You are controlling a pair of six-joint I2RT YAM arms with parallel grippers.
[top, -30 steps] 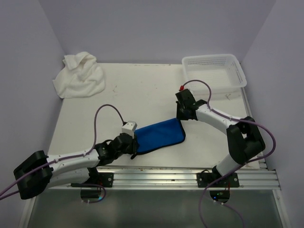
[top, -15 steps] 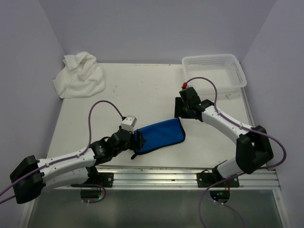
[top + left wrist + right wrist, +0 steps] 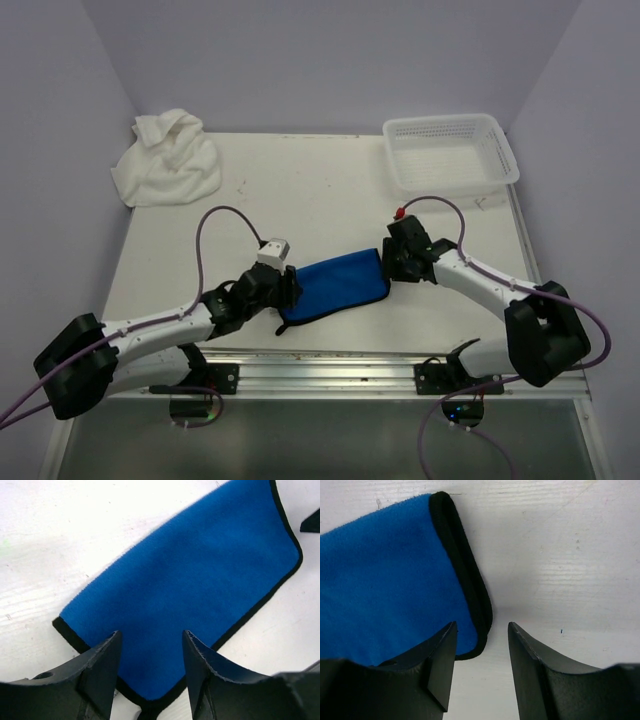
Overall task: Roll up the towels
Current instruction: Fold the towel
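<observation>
White table [image 3: 300, 190]: blue towel [image 3: 335, 287] flat near front edge, long axis left-right. Its left end sits under the left gripper [image 3: 151, 635], its right end under the right gripper [image 3: 481, 625]; both half open, holding nothing. Both arms equally near. Far left corner: white towel [image 3: 168, 160], heaped.

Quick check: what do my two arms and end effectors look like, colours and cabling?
The left arm and right arm have white links and black joints, each trailing a purple cable. A white box sits on the left wrist, a red tip on the right. The left end effector and right end effector each have two black wedge-shaped fingers.
</observation>
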